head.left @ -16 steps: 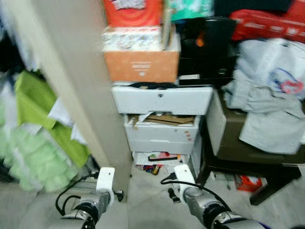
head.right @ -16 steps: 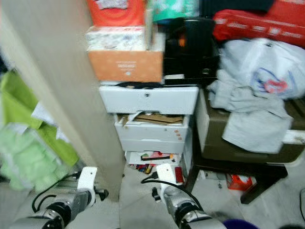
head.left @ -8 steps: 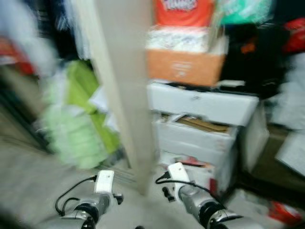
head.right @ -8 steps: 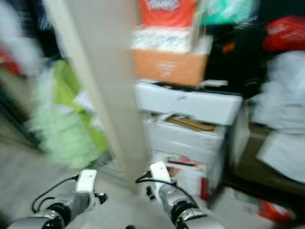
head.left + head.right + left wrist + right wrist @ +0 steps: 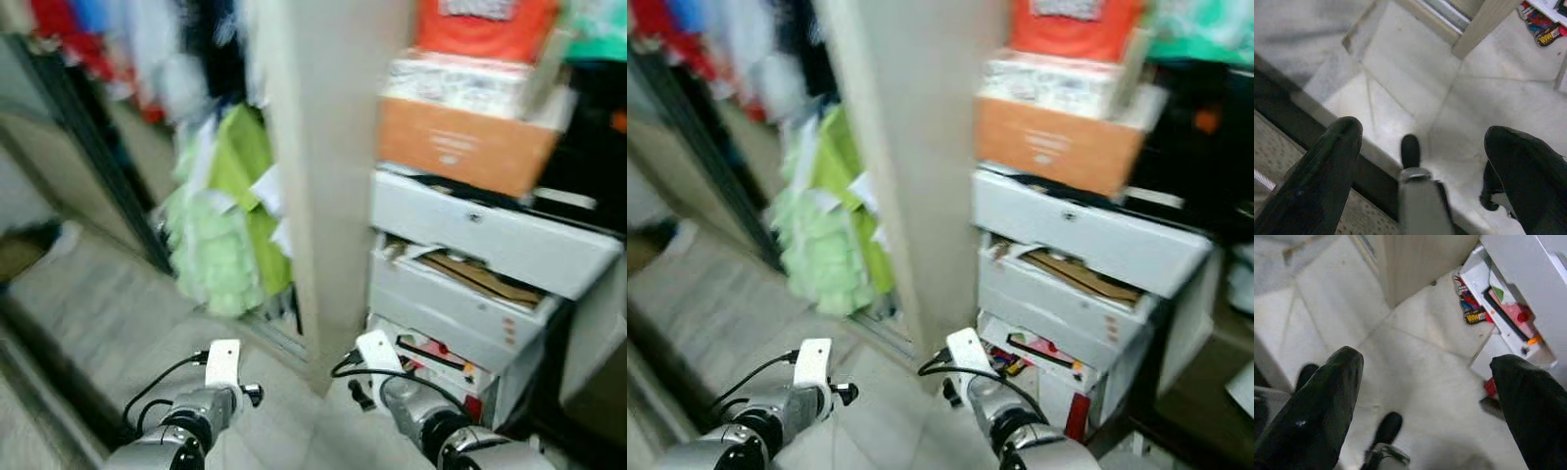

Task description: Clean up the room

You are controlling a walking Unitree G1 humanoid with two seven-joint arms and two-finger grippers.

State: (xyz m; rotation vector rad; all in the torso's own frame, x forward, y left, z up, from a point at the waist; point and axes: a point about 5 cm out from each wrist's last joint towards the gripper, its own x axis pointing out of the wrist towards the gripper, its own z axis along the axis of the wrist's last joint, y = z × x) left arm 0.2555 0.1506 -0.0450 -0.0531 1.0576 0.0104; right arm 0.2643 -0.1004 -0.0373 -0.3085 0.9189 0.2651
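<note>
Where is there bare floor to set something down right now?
Bare pale tile floor lies between both open grippers, bordered by the beige panel and the white drawer unit. Crowded: paper-stuffed drawers, and green clothes left of the panel.

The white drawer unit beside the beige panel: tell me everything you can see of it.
The white drawer unit looks like plastic and stands on the pale floor, right of the beige panel. Its drawers sit partly open: brown cardboard pokes from one, colourful items from the lowest. An orange box rests on top, with more boxes stacked above. The picture is blurred.
</note>
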